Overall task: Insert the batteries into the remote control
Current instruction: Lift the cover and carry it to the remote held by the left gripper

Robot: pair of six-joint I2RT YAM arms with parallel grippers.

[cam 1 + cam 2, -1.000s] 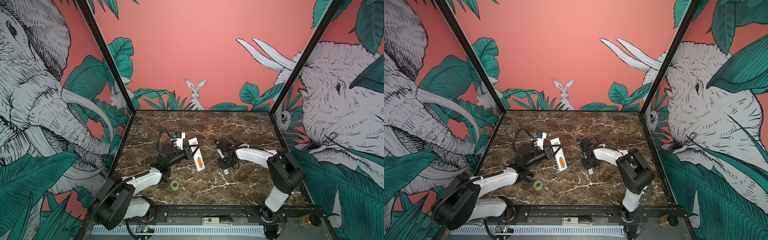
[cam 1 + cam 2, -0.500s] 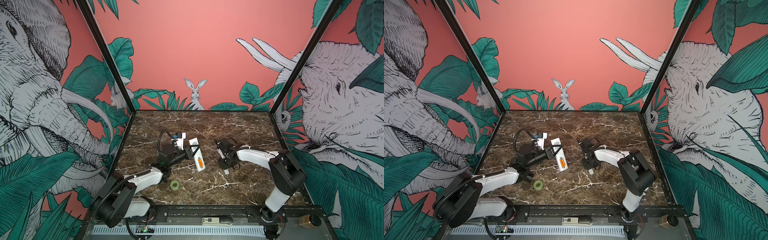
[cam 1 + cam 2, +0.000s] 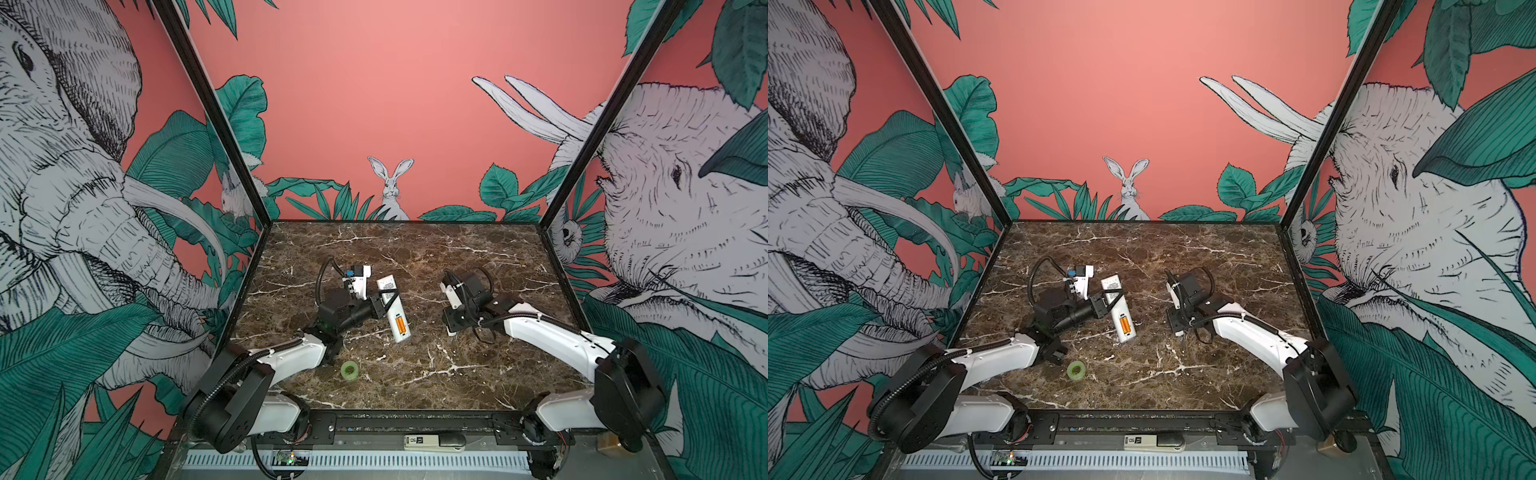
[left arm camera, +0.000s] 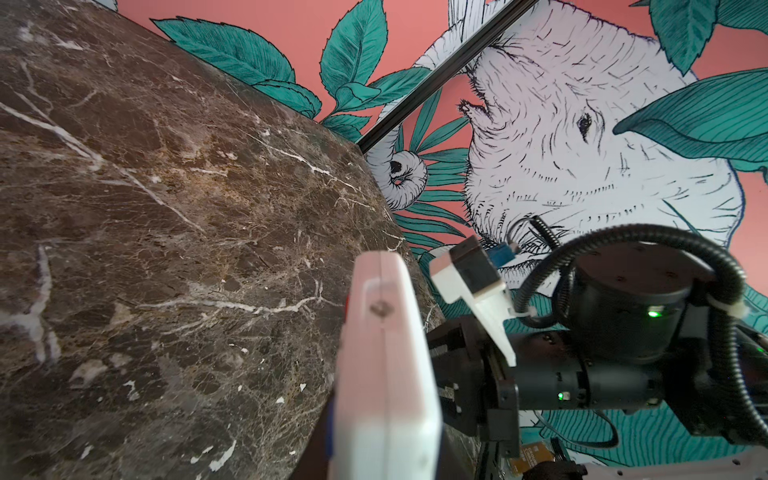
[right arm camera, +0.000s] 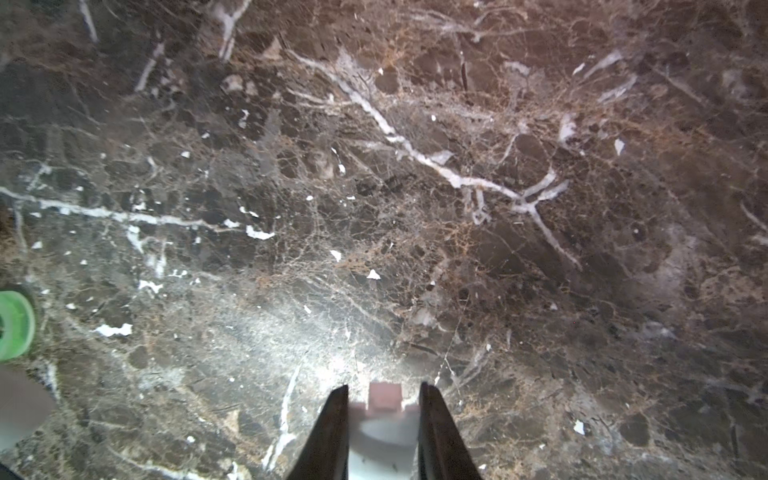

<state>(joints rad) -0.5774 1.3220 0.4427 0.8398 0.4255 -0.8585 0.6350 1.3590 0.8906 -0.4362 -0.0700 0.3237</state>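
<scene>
Remote control left of centre on the marble surface, plain back upward, long axis running from far to near; left jaws closed across its middle, gripping it from the left side; whether it rests on the surface or is held just off it, cannot tell. Batteries show as an orange patch in the open bay towards the remote's near end. In the left wrist view the remote is seen end-on, coloured buttons just showing on one face.

Right arm right of centre, well apart from the remote; right jaws closed on a small pale cover piece, tips pointing down close to the surface.

Green tape roll lies flat near the front edge, apart from both arms.
</scene>
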